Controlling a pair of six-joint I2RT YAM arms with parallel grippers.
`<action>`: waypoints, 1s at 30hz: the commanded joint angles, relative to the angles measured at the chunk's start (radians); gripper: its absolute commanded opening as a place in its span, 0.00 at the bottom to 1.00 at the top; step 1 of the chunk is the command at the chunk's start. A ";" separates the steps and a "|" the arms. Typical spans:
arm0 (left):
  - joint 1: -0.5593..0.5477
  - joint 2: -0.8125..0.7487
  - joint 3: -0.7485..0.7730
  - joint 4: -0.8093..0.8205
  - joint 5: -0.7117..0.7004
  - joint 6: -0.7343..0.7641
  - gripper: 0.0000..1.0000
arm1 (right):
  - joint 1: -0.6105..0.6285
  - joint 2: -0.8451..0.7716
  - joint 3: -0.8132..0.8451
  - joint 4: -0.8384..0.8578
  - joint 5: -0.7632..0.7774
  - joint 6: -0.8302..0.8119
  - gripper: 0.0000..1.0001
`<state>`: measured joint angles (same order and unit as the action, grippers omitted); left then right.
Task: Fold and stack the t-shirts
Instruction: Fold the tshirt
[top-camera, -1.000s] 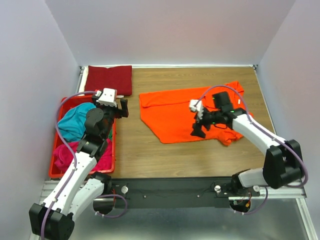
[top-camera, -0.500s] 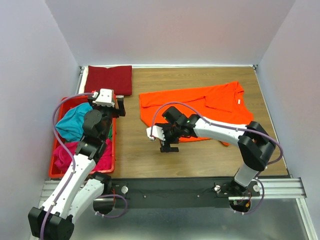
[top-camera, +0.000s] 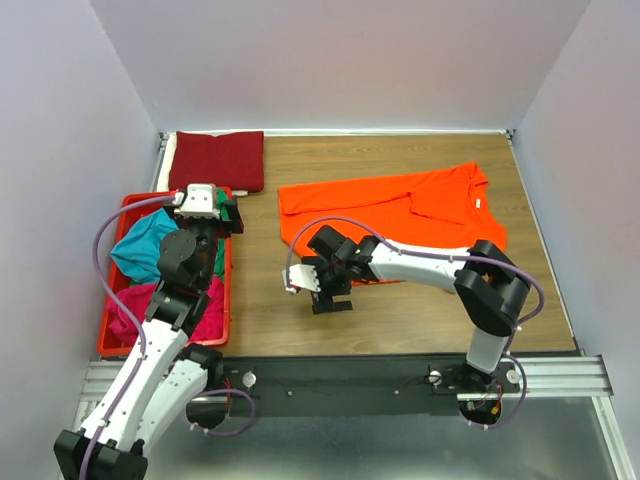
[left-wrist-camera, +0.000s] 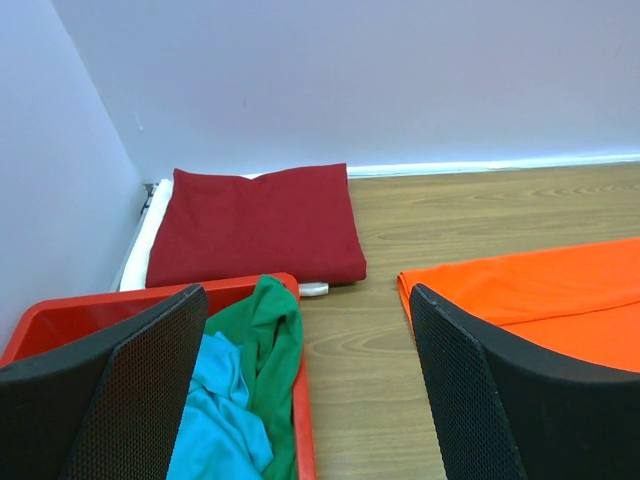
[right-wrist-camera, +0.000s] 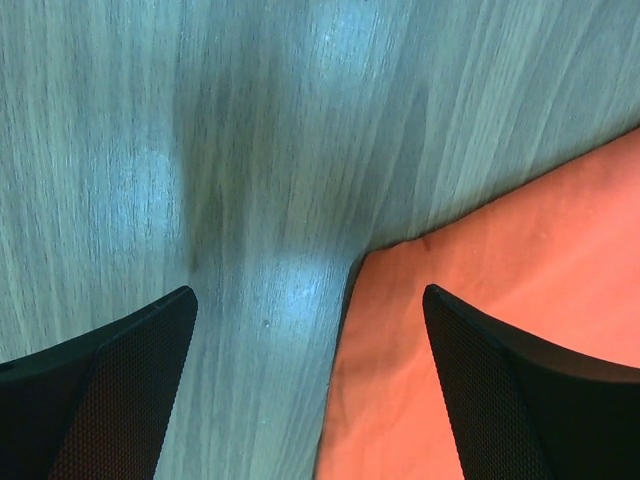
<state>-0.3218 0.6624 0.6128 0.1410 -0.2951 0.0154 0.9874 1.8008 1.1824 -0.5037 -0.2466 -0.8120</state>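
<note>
**A:** Two sets of fingers, both spread wide and holding nothing. Nearest us, the right fingers (top-camera: 333, 303) hang low over the bench (top-camera: 400, 325). In the wrist view, the near-left corner of the orange t-shirt (top-camera: 400, 215) lies between them.

**B:** That's new. A second ago that arm was out over the shirt's right-hand side, and it has swung across to this corner.

**A:** So I'd judge it's lining up a pinch there for the next fold. The shirt looks partly folded already, a broad band across the middle of the bench, not yet a tidy packet.

**B:** And the left?

**A:** The left fingers (top-camera: 229, 214) have drawn back a little over the far end of the red crate (top-camera: 228, 300). They're apart and touching no cloth. In the crate lie the teal tee (top-camera: 140, 245), the magenta tee (top-camera: 125, 312) and a green tee (left-wrist-camera: 265, 335), all bunched and waiting.

**B:** Farthest back?

**A:** The dark red tee (top-camera: 218, 158), folded square in the far-left corner. By my guess that's the start of the stack.

**B:** Any writing?

**A:** Only a small white neck tag (top-camera: 478, 201) on the orange one, too small to read. No brand shows anywhere.
</note>
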 joint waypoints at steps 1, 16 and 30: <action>0.003 -0.015 -0.010 0.029 -0.027 0.003 0.89 | 0.004 0.032 0.043 -0.042 0.024 -0.001 1.00; 0.003 -0.037 -0.012 0.029 -0.016 0.003 0.89 | -0.001 0.173 0.169 -0.004 0.207 0.109 0.70; 0.004 -0.041 -0.015 0.029 -0.015 0.003 0.89 | -0.124 0.141 0.242 0.025 0.198 0.250 0.10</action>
<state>-0.3218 0.6373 0.6071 0.1413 -0.2974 0.0154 0.9428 1.9770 1.3636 -0.4950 -0.0250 -0.6418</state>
